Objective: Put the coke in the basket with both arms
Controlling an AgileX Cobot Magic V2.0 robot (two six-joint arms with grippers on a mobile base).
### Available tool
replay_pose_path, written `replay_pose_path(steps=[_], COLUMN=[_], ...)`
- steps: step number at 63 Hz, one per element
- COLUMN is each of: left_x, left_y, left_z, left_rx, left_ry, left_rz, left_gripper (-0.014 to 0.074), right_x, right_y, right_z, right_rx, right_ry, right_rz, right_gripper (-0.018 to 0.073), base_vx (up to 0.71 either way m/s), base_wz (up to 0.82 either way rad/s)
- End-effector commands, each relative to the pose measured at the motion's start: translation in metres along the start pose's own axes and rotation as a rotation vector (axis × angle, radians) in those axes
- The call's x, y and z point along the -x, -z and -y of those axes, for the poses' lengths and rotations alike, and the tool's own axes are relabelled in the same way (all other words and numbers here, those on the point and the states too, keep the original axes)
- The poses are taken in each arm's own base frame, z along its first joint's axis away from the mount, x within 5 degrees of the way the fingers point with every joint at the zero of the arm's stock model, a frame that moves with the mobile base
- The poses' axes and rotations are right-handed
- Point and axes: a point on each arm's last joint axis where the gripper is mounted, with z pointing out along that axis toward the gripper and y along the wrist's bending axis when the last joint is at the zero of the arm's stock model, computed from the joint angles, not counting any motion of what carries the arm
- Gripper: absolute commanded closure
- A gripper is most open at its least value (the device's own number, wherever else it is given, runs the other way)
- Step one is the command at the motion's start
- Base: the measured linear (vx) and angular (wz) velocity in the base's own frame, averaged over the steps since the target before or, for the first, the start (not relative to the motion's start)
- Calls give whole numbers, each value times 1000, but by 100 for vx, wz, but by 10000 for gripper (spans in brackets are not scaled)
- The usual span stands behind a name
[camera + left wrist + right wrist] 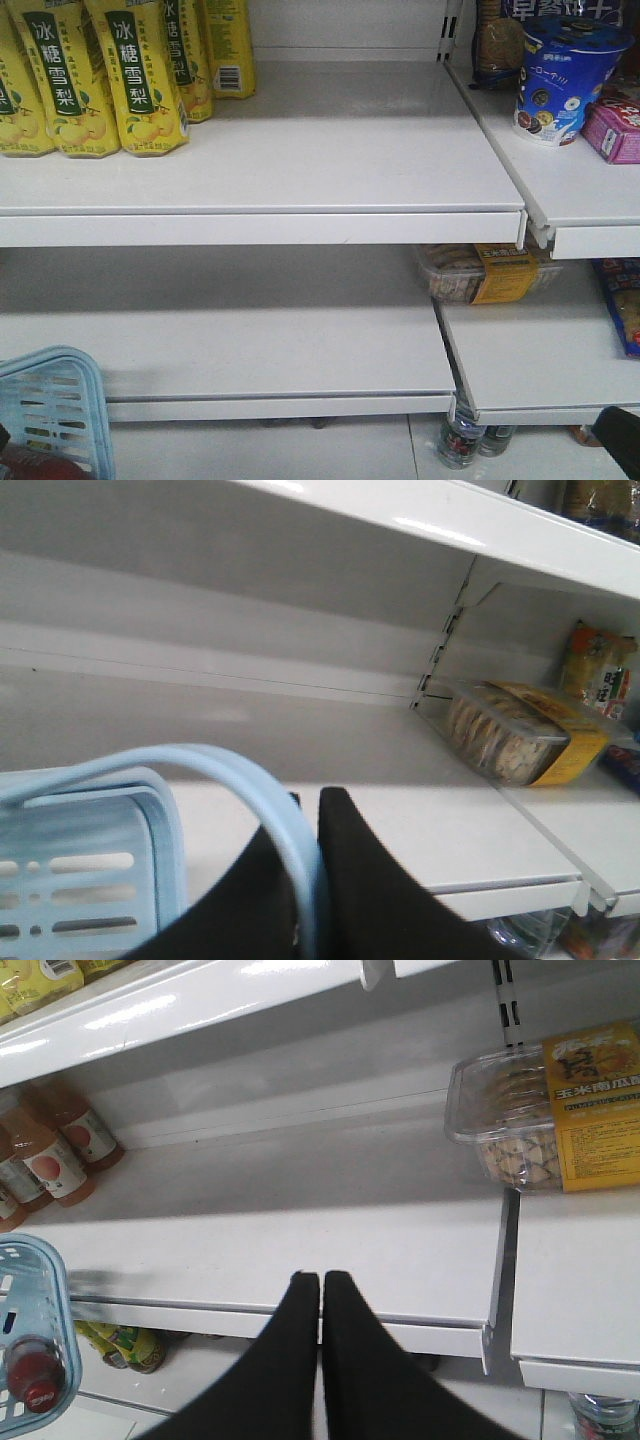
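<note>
We see the coke (30, 1378) inside the basket (50, 1290), red cap up, at the lower left of the right wrist view. In the front view the basket (60, 400) sits at the bottom left corner, in front of the lower shelf (220, 340), with a trace of red showing at its lower edge.

Left gripper (308, 810): we note its black fingers clamped on the basket's handle (200, 765), the pale blue strip running down between them. The basket wall (90, 850) with its slots lies just left of the fingers.

Right gripper (321, 1285): fingers pressed together, nothing between them, tips over the front edge of the shelf (300, 1210), well apart from the basket.

Other items: yellow pear-drink bottles (110, 70) on the upper shelf at left; a clear box of biscuits (540, 1110) with a yellow label on the neighbouring shelf at right; peach-label bottles (50, 1150) at the left end of the lower shelf.
</note>
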Motion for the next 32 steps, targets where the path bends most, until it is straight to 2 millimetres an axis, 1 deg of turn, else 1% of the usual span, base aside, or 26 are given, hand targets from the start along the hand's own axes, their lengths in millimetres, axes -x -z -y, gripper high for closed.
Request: replay_pose_path(steps=[1, 7, 18, 32], left_x=[19, 19, 21, 25], left_y=[6, 10, 11, 13], left_z=[7, 4, -1, -7], left_rx=[-42, -1, 107, 234], left_ry=[-108, -136, -171, -174], left_rz=[156, 188, 216, 270], left_gripper=[603, 603, 603, 603], right_x=[11, 11, 11, 11], right_y=[2, 2, 2, 2], right_z=[-6, -6, -6, -6], right_rx=[40, 40, 40, 40], right_ry=[39, 39, 39, 39], right_rz=[51, 51, 51, 51], right_gripper=[564, 564, 564, 564], base_vx=[0, 0, 0, 0], base_wz=[0, 0, 0, 0])
